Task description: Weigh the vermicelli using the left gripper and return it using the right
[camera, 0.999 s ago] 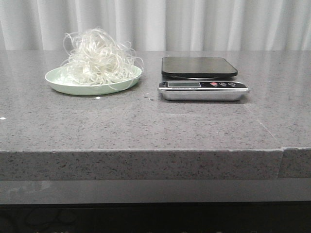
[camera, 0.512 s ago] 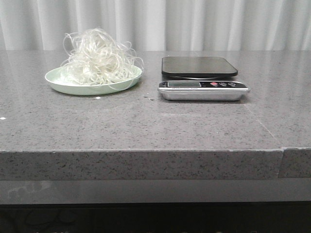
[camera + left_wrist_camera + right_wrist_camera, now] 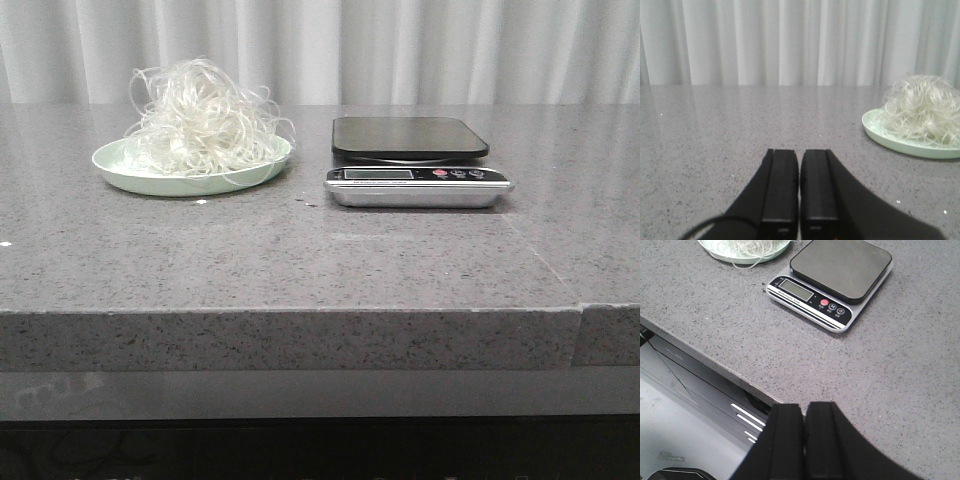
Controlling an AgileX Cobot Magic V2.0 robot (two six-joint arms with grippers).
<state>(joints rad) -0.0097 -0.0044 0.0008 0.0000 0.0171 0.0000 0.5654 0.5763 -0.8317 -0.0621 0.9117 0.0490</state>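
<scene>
The vermicelli [image 3: 205,120] is a fluffy whitish tangle heaped on a pale green plate [image 3: 120,172] at the back left of the grey counter. Beside it to the right stands a kitchen scale [image 3: 412,140] with a bare black platform. Neither arm shows in the front view. In the left wrist view, my left gripper [image 3: 799,152] is shut and empty, low over the counter, with the vermicelli [image 3: 922,107] off to one side. My right gripper [image 3: 804,407] is shut and empty above the counter's front edge, the scale [image 3: 840,267] well ahead of it.
The stone counter [image 3: 300,250] has a seam near its right front corner [image 3: 582,308]. White curtains [image 3: 320,50] hang behind it. Below the front edge, the right wrist view shows a light grey surface [image 3: 700,375].
</scene>
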